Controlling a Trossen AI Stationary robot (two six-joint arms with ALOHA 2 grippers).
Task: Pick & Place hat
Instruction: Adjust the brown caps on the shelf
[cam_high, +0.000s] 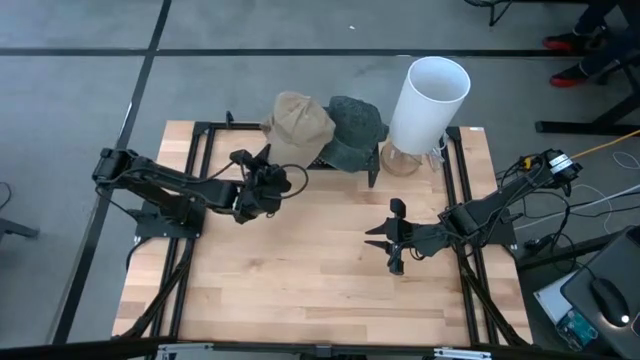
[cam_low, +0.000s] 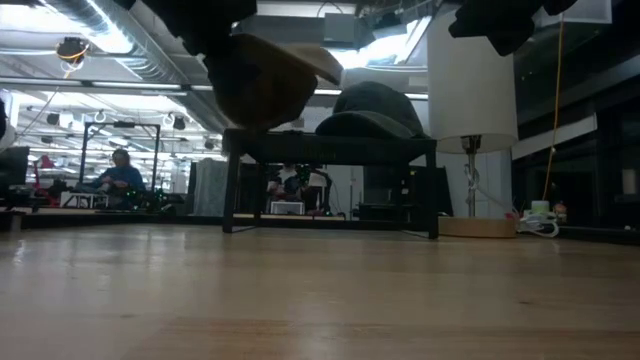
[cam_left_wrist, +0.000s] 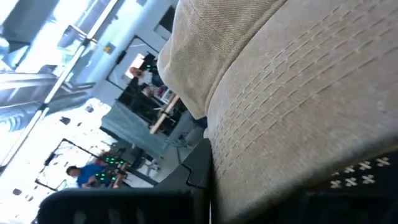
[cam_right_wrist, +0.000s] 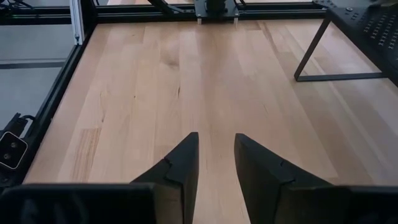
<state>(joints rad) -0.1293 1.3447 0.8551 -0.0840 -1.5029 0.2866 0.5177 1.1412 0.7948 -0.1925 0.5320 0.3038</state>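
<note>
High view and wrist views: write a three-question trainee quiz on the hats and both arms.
1. True or false: the tan hat lies flat on the table.
2. What stands beside the dark hat? A) lamp B) bowl C) box
3. Fill in: the right gripper hovers over bare ____, fingers apart.

Key: 1 false, the left gripper holds it, lifted off the rack; 2 A; 3 wood.
</note>
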